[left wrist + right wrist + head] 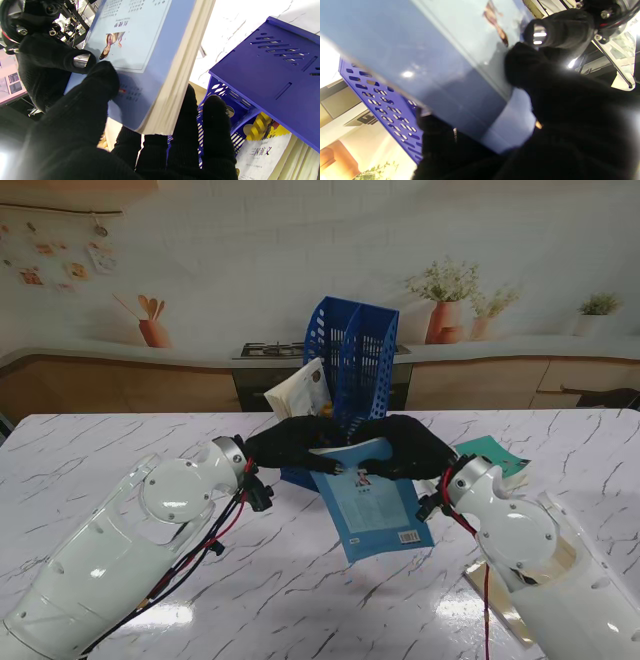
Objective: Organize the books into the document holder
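From up high on the stand we look down at the desk point(120, 450) and across to the far wall, and both our arms come up from the bottom corners. The two wrist cameras sit very close, each looking along its own black fingers. All three views share the light blue book point(372, 505) point(140, 50) point(420, 65) and the blue holder point(352, 355) point(270, 82) point(385, 110).
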You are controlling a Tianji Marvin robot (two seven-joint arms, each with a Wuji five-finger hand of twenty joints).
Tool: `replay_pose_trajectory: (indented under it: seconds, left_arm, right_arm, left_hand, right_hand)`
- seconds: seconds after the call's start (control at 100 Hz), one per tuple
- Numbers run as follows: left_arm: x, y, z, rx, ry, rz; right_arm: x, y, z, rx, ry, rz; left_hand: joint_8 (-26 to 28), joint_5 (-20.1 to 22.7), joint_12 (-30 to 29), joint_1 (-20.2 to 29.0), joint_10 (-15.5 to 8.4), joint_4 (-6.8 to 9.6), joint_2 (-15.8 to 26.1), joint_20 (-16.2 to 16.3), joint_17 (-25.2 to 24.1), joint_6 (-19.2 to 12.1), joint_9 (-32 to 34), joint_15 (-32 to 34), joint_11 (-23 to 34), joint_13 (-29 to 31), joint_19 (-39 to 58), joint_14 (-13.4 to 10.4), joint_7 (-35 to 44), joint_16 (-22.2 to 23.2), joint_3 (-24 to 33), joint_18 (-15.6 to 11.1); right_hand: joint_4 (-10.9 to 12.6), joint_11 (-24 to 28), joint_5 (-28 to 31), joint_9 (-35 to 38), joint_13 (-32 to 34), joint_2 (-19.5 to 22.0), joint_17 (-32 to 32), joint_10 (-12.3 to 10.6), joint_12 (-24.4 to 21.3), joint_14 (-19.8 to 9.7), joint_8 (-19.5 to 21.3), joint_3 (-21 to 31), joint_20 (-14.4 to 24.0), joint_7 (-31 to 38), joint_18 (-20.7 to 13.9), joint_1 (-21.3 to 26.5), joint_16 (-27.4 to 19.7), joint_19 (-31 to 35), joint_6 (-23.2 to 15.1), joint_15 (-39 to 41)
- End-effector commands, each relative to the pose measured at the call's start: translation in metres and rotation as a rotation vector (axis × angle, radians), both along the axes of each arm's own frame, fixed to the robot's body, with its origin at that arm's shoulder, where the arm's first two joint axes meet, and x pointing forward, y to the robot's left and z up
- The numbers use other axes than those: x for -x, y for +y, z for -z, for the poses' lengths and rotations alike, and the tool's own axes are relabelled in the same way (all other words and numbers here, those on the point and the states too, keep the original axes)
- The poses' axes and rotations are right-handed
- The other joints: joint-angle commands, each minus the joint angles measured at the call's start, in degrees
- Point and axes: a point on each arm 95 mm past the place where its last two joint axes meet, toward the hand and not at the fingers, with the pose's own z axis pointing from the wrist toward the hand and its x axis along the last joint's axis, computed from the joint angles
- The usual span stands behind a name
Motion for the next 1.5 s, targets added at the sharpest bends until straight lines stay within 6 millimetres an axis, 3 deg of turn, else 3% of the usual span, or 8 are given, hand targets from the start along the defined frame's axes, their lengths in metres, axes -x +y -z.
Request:
replay_pose_trajectory:
  seconds: [0.0,0.15,0.34,0.77,0.91,1.05,1.18,1.49]
  left_arm:
    - [0.001,-0.007,0.003,0.016,-0.001,0.033]
    - [0.000,-0.012,0.007,0.041,0.016,0.050]
    - [-0.001,-0.017,0.013,0.081,0.011,0.067]
    - [-0.003,-0.016,0.027,0.194,0.197,0.042]
    - [-0.002,-0.014,0.031,0.184,0.201,0.032]
    - [-0.001,-0.012,0.033,0.182,0.191,0.008]
    - [0.000,-0.011,0.032,0.188,0.192,0.002]
    - [0.001,-0.001,0.018,0.181,0.168,-0.049]
  right_arm:
    - [0.001,0.007,-0.006,-0.013,-0.010,-0.016]
    - [0.001,0.008,-0.006,-0.009,-0.009,-0.024]
    - [0.001,0.007,-0.006,-0.003,-0.002,-0.025]
    - [0.002,0.004,-0.007,0.016,-0.005,-0.022]
    - [0.003,0.001,-0.006,0.020,-0.012,-0.010]
    - [0.005,-0.004,-0.005,0.026,0.009,0.013]
    - [0.007,-0.012,-0.002,0.016,0.019,0.053]
    - [0.015,-0.039,0.001,-0.077,0.011,0.278]
  left_hand:
    - [2.68,0.54,5.97,4.93,-1.33,-2.36,-2.54,1.58,5.43,-3.46,3.05,7.20,4.45,4.76,8.10,-3.86,7.04,4.30,0.00,-2.80]
    - [2.94,5.99,19.73,8.54,-2.82,-2.25,-4.55,-5.32,22.15,-8.73,17.63,16.05,1.22,17.81,19.18,-8.94,21.03,2.55,0.57,-7.08]
    - [16.45,10.25,6.76,7.58,-2.72,-0.91,-10.89,-12.72,37.43,-4.75,28.71,13.80,-12.55,30.84,21.71,-11.14,24.98,-0.05,21.98,-10.15]
    - [30.98,12.19,12.03,8.85,-4.45,2.45,-12.57,-10.33,38.35,-4.04,33.14,17.27,-8.98,33.61,25.96,-11.44,25.27,-3.53,29.07,-9.53]
    - [31.78,12.13,13.25,9.14,-4.84,2.62,-12.51,-10.46,38.32,-3.91,33.27,17.41,-8.85,33.61,25.95,-11.84,25.23,-3.89,29.10,-9.20]
    - [32.75,12.17,14.78,9.79,-5.13,2.86,-12.53,-10.66,38.29,-3.42,33.21,17.64,-8.37,33.64,25.78,-11.85,25.27,-4.11,29.28,-8.92]
    - [33.28,12.33,15.43,9.88,-5.38,3.00,-12.74,-10.71,38.31,-3.40,33.29,17.85,-8.19,33.69,25.84,-11.85,25.30,-4.24,29.42,-8.74]
    - [34.04,12.47,16.03,9.95,-5.52,3.05,-12.75,-10.82,38.30,-3.44,33.41,18.10,-8.30,33.66,25.92,-11.80,25.14,-4.55,29.57,-8.64]
  right_hand:
    - [6.38,4.43,9.99,3.37,3.06,14.38,0.60,-10.44,2.40,-13.14,7.79,10.39,1.23,24.51,-1.48,11.93,6.05,4.23,-21.42,14.75]
    - [6.56,4.10,9.86,3.34,2.96,14.57,0.53,-10.73,2.28,-13.22,7.64,10.50,1.25,24.24,-1.48,11.55,6.02,4.30,-21.79,14.55]
    - [6.89,2.54,9.28,3.02,2.50,14.85,-1.35,-10.98,1.49,-12.88,6.90,10.21,1.27,23.07,-0.78,11.16,5.38,3.60,-21.73,12.71]
    - [8.37,-10.75,2.78,-1.86,-1.77,15.30,-11.87,-7.16,-11.90,-8.75,-4.21,5.42,0.39,8.07,1.93,6.63,-4.29,-4.98,-17.47,-5.15]
    - [9.01,-21.59,-7.15,-3.76,-4.94,14.26,-17.29,-5.50,-14.49,-6.07,-22.87,-8.39,-0.70,7.04,4.29,0.16,-8.38,-9.76,-15.86,-16.59]
    - [9.73,-21.74,-11.69,-10.04,-9.32,15.37,-24.99,-4.39,-22.75,-3.88,-27.29,-18.79,-3.58,4.29,7.92,-5.80,-11.98,-17.97,-12.85,-25.92]
    - [15.07,-27.29,-10.20,-15.58,-14.85,21.92,-31.89,-2.94,-28.05,-1.96,-18.88,-25.37,-6.82,-16.80,10.11,-13.99,-16.14,-25.47,-8.65,-36.92]
    - [15.16,-31.60,-13.88,-20.45,-20.01,23.61,-38.17,-1.15,-30.67,0.20,-20.47,-30.77,-10.57,-22.37,11.42,-16.59,-19.22,-32.20,-5.95,-45.46]
